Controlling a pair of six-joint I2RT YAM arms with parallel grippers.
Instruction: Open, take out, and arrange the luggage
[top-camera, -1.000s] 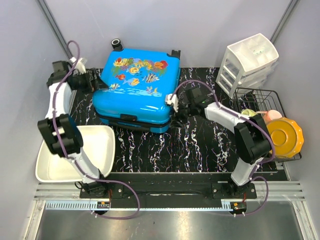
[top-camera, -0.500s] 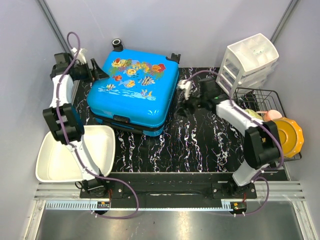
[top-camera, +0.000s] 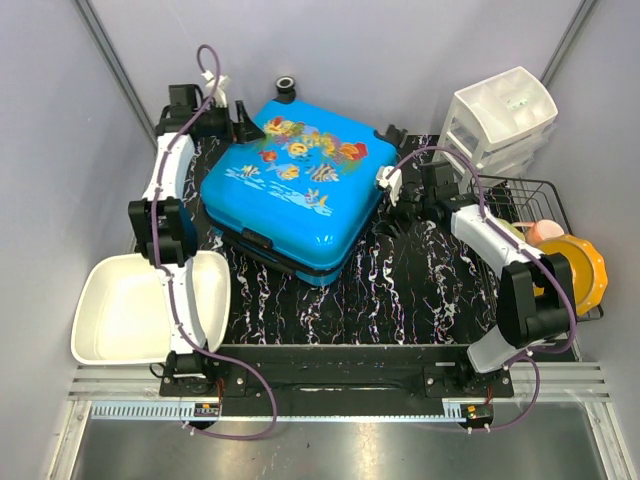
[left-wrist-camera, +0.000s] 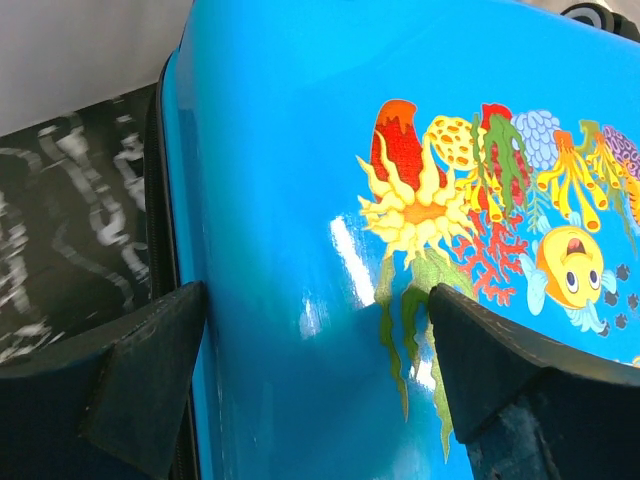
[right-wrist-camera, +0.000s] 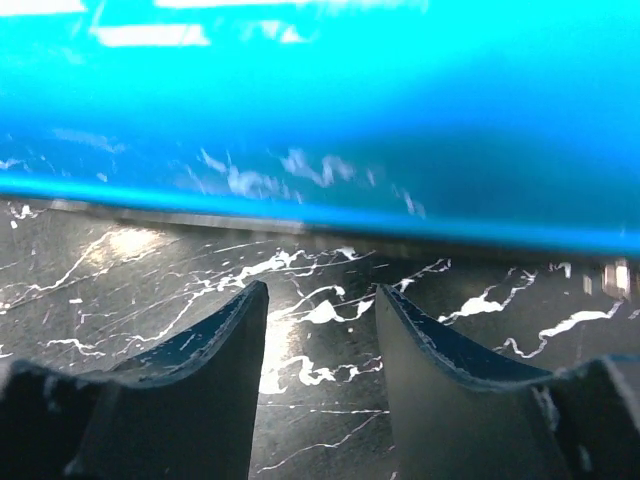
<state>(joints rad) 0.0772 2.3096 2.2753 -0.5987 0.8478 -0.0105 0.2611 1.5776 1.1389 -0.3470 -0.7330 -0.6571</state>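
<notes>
The luggage (top-camera: 295, 195) has swung clockwise and slid right. It now lies shut and skewed at the table's (top-camera: 400, 300) far middle (bare marble near and right of it). The left gripper (left-wrist-camera: 318, 300) has followed to its far-left corner, jaws wide, gripping it. The right gripper (right-wrist-camera: 320, 295) hovers beside its right edge, half apart and empty.

The luggage (top-camera: 295, 195), a bright-blue hard-shell suitcase printed with fish and coral, is seen closed and laid flat on the black marbled table (top-camera: 400, 285). It is turned askew, with black wheels (top-camera: 286, 85) at its far edge and a black handle (top-camera: 258, 240) on its near-left edge.
</notes>
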